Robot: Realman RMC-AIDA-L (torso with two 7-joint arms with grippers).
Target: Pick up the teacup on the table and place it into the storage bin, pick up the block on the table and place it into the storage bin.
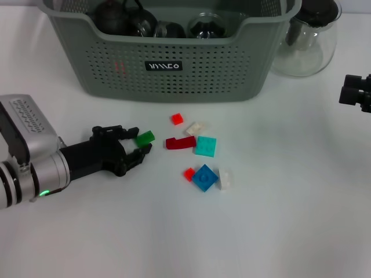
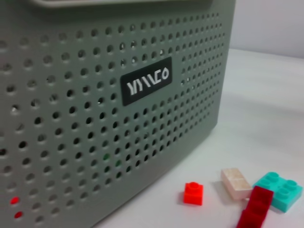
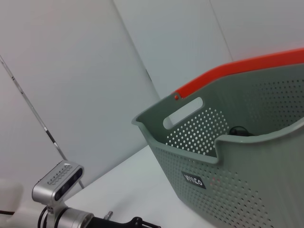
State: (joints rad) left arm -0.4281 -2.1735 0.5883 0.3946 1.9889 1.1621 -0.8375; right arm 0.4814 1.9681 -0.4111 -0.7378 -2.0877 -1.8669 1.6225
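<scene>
OK, my left gripper (image 1: 138,146) sits low on the table (image 1: 278,231) at about 9 o'clock in the head view, fingers spread, with a green block (image 1: 145,138) between the tips; I can't tell if they're touching it. The storage bin (image 1: 174,69) is at 12 o'clock, black label facing me, dark rounded teaware (image 1: 124,20) inside; I can't make out a teacup as such. Loose bricks lie in the middle, at 3 o'clock from the gripper: a small red block (image 1: 177,119), a cream block (image 1: 195,128), a dark red block (image 1: 180,142), a teal plate (image 1: 205,146), a blue block (image 1: 204,177) with another red bit (image 1: 189,174) touching its 9 o'clock side, and a white piece (image 1: 225,179) just at its 3 o'clock. A glass pitcher (image 1: 307,40) stands just beside the bin at 1 o'clock. My right gripper (image 1: 358,94) hangs parked at the 3 o'clock edge; I can't tell how its fingers stand.
</scene>
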